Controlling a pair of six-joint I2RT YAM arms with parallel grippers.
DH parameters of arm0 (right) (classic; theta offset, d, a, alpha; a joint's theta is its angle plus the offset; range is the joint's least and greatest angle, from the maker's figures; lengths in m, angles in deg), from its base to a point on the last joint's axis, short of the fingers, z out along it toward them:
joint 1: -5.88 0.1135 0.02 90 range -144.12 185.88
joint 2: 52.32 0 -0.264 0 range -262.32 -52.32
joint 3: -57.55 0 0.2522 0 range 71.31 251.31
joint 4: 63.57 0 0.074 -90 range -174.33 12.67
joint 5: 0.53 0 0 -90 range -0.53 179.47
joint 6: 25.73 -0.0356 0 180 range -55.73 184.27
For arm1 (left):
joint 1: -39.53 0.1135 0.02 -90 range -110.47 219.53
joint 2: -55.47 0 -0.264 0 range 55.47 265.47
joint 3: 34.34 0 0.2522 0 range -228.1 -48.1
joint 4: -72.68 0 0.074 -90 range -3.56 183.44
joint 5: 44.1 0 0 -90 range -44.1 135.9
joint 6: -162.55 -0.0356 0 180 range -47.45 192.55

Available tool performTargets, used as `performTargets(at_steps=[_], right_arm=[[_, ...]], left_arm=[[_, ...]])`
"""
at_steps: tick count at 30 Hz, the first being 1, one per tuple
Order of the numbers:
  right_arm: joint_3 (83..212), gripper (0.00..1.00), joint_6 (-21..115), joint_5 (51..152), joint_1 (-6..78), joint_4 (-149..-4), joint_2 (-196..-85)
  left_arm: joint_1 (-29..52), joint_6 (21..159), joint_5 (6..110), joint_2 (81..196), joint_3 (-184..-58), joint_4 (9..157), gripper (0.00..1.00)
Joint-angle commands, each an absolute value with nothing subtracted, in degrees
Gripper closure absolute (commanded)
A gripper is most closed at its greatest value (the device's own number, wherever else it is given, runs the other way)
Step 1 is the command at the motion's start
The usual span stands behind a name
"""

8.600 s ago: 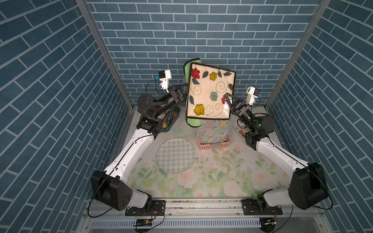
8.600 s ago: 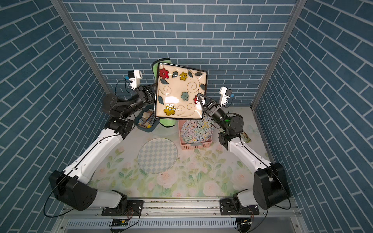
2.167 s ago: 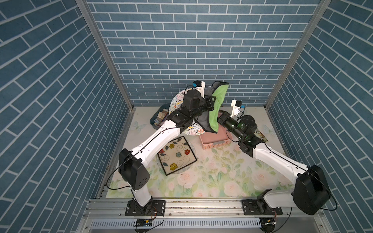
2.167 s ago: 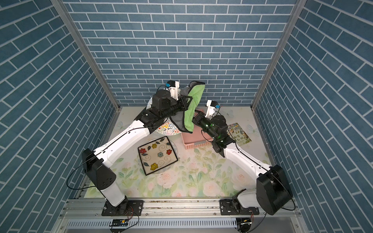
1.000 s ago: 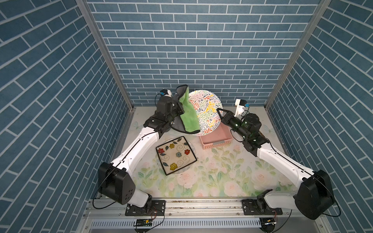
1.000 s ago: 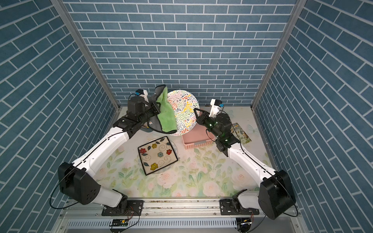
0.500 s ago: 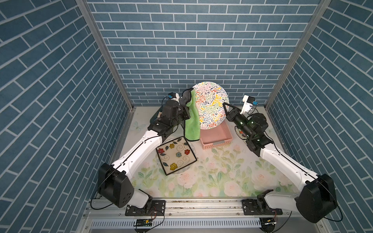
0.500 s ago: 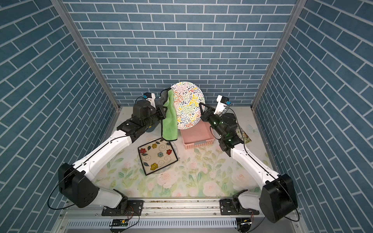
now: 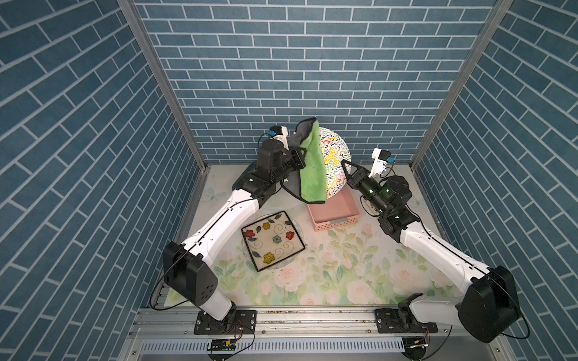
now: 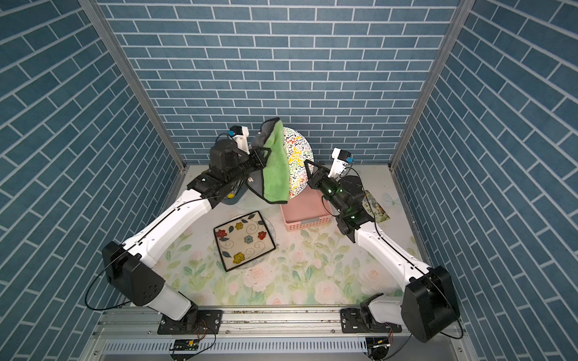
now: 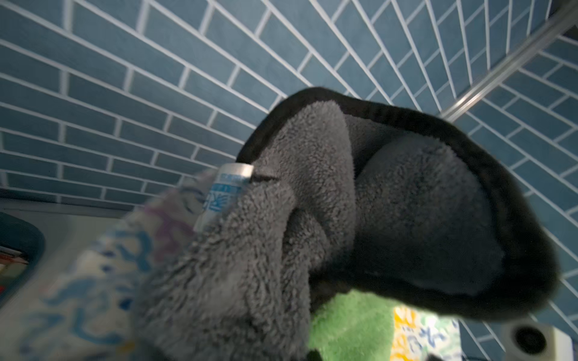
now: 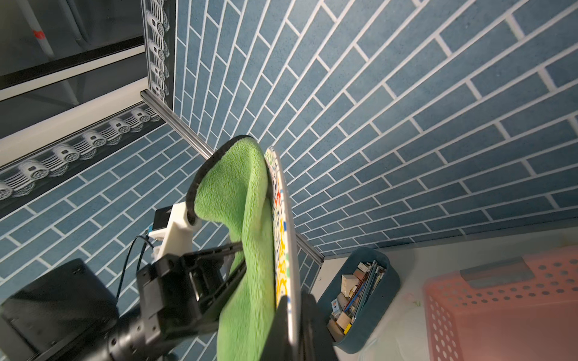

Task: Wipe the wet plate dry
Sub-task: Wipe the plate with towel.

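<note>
A round plate (image 9: pixel 337 156) (image 10: pixel 299 154) with colourful squiggles stands upright in the air above the pink basket. My right gripper (image 9: pixel 344 165) (image 10: pixel 308 165) (image 12: pixel 292 322) is shut on its right rim, seen edge-on in the right wrist view. My left gripper (image 9: pixel 298 161) (image 10: pixel 262 159) is shut on a green and grey cloth (image 9: pixel 311 170) (image 10: pixel 276 170) (image 12: pixel 240 200). The cloth's green side lies against the plate's face (image 12: pixel 283 237) and covers its left part. In the left wrist view the grey cloth (image 11: pixel 312 218) hides the jaws, and a strip of plate (image 11: pixel 422 334) shows beyond it.
A square flowered plate (image 9: pixel 272 240) (image 10: pixel 244 240) lies on a round mat mid-table. The pink basket (image 9: pixel 336 215) (image 10: pixel 308 212) (image 12: pixel 500 300) sits under the held plate. A blue bin (image 12: pixel 372 309) of small items stands at the back wall. A printed card (image 10: pixel 373 203) lies right of the basket.
The right gripper has lifted the round plate and stood it upright. The left gripper has swung the cloth from beside the plate onto its face.
</note>
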State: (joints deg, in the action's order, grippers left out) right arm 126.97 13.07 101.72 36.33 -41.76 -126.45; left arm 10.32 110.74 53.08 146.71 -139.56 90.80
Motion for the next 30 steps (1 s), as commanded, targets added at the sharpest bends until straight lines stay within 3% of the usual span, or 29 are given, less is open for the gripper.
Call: performTargets(at_steps=[1,4,7,12,16,22,30], right_arm=[[131.12,1.00,7.09,110.11,39.33,-27.29,-124.10],[132.29,1.00,6.00,110.68,38.83,-24.99,-125.83],[132.54,1.00,2.29,111.18,34.23,-25.02,-125.41],[127.81,1.00,-9.36,113.31,20.32,-17.83,-121.41],[124.73,1.00,-17.66,113.08,15.87,-11.68,-119.59],[125.65,1.00,-26.13,113.82,18.68,-1.78,-123.08],[125.77,1.00,-26.78,115.53,22.44,-1.04,-126.71]], left_arm=[[6.85,110.16,57.63,150.70,-142.93,91.32,1.00],[0.93,108.55,54.72,152.00,-143.74,92.48,1.00],[0.80,110.49,53.25,147.56,-138.88,88.96,1.00],[13.31,122.70,63.61,134.04,-128.28,75.88,1.00],[19.51,130.14,68.80,129.01,-124.38,70.20,1.00],[19.31,146.83,79.59,131.53,-121.03,47.43,1.00],[14.06,152.73,84.33,137.50,-127.62,29.83,1.00]])
